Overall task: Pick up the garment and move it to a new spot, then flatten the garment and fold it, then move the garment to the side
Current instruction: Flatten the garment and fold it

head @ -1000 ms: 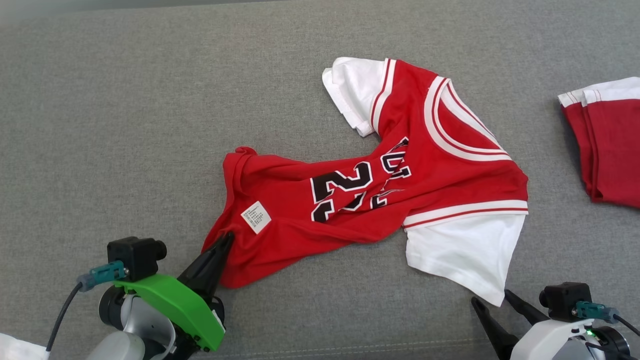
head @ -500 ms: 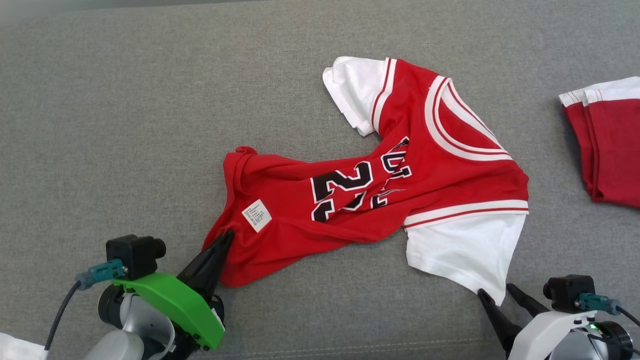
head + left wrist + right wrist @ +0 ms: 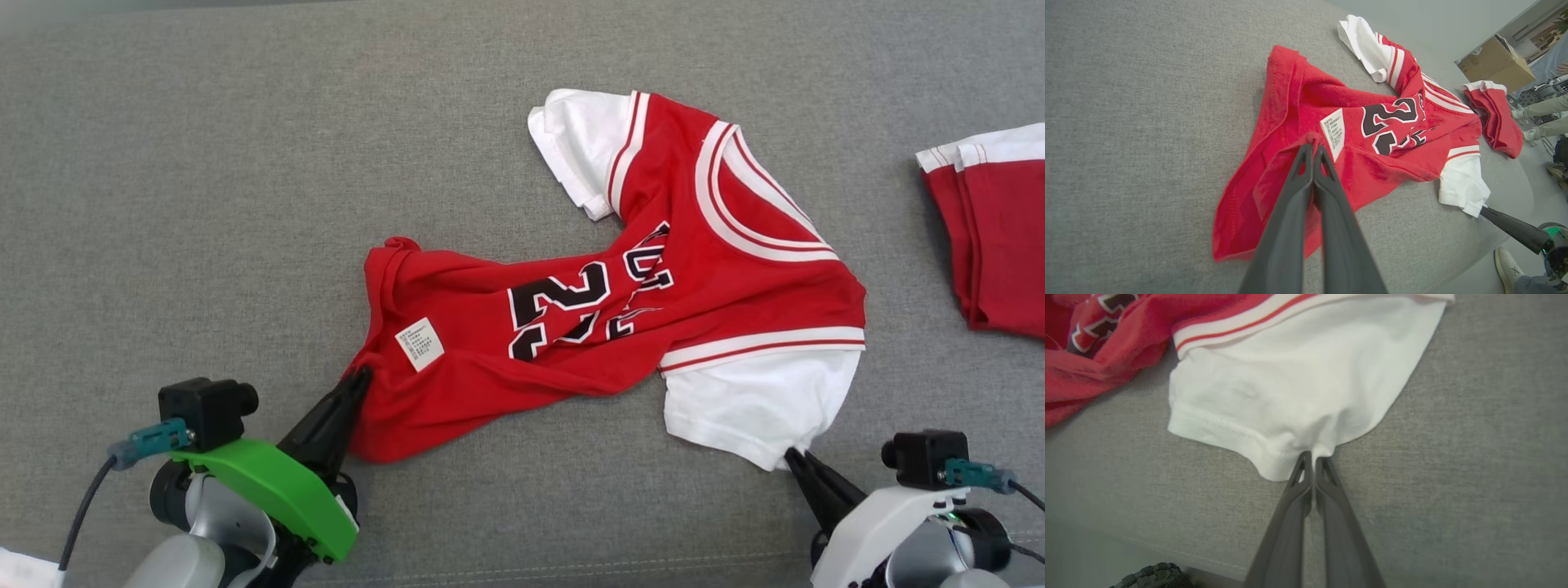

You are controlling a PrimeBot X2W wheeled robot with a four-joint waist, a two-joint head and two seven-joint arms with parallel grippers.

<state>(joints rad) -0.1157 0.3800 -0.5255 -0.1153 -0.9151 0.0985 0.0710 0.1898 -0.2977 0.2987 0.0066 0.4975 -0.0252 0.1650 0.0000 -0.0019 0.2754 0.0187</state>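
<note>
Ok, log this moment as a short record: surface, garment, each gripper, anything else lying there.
surface: grey fabric cushion
garment: red jersey, crumpled and twisted, not flat
left gripper: shut on the jersey's red edge near the care label
right gripper: shut on the edge of the near white sleeve
also there: second red garment, folded, at the right, apart from the jersey

Grey woven fabric covers the counter (image 3: 204,163), and a stitched seam (image 3: 571,562) runs along its near edge. In the left wrist view, a cardboard box (image 3: 1496,63) stands on the pale, smooth floor (image 3: 1437,28) past the counter's far right corner. A person's trousered legs (image 3: 1541,110) are beside it. The light is soft and even, without hard shadows.
</note>
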